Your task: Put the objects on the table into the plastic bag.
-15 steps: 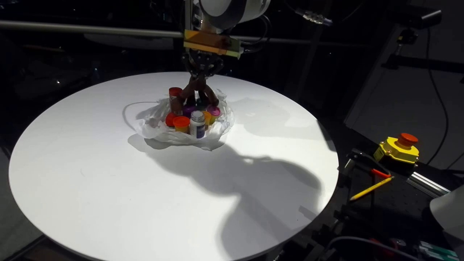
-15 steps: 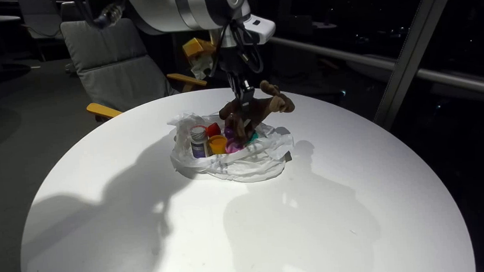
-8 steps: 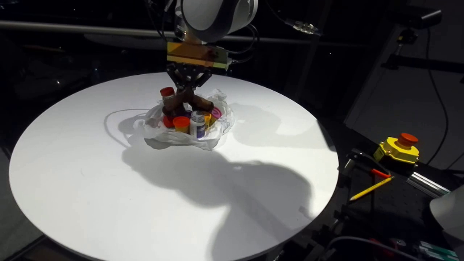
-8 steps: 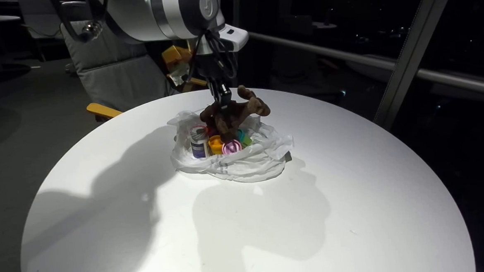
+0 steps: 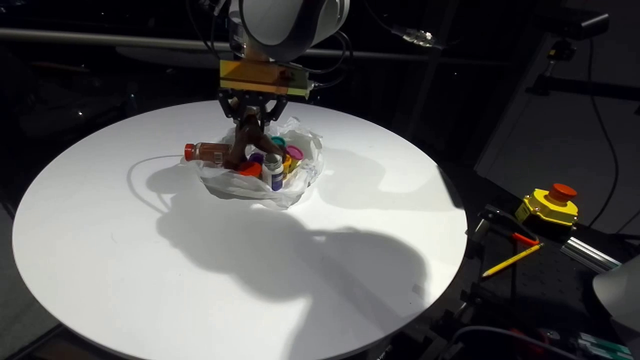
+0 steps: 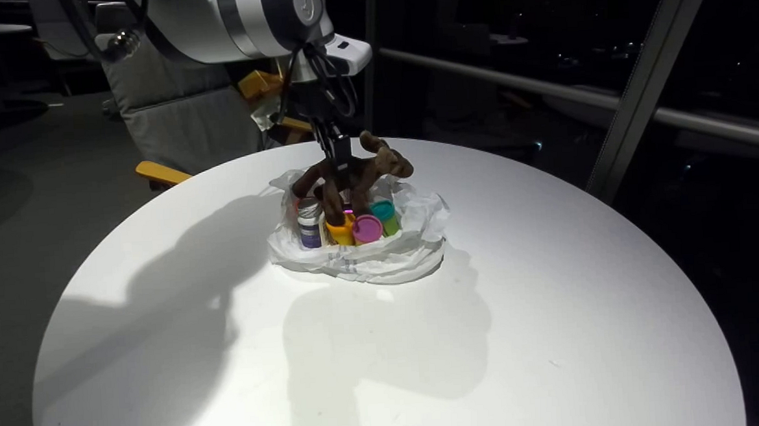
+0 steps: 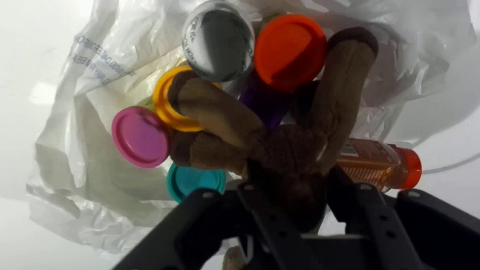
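The toy [image 7: 287, 150] is over the tubs [image 7: 139, 137] in the bag [image 6: 382, 261], the jaws astride it; whether they grip cannot be told. Part fully, then lift straight; avoid pushing the bottle [image 5: 211, 153], lying across the rim.

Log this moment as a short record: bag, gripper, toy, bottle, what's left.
Bag: holds canister, purple piece, yellow tub, pink-lidded tub, teal-lidded tub, orange-lidded tub
Gripper: jaws either side of toy; firm grip unclear
Toy: over the contents, partly hiding yellow tub
Bottle: on its side, red cap past the bag's edge
Left: likely settle toy, get bottle fully inside
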You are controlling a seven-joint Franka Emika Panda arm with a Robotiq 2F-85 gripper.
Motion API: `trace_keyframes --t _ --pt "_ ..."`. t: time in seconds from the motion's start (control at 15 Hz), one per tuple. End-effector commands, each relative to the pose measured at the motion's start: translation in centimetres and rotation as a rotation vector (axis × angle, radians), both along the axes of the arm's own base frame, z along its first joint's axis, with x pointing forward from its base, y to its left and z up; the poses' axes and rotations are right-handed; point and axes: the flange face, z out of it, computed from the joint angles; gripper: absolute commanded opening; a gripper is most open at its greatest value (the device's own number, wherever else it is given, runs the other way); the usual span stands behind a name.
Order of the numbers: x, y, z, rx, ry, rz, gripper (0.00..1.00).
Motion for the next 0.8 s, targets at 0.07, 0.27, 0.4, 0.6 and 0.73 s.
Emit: trace_keyframes --t 0.07,0.27,0.4,0.6,0.73 --pt "-0.1 -1.4 2.8 -0.054 -0.009 -0.027 0.85" --pt "-0.3 -2.2 4.4 -0.076 -0.007 -0.025 1.0" --pt "-0.4 -2.4 5.6 -0.084 -0.005 -0.018 1.0" --pt "-1.3 -2.0 8.6 -0.145 0.075 0.019 1.0" --pt "-2.9 -1.8 11.3 -0.207 0.199 0.086 0.99"
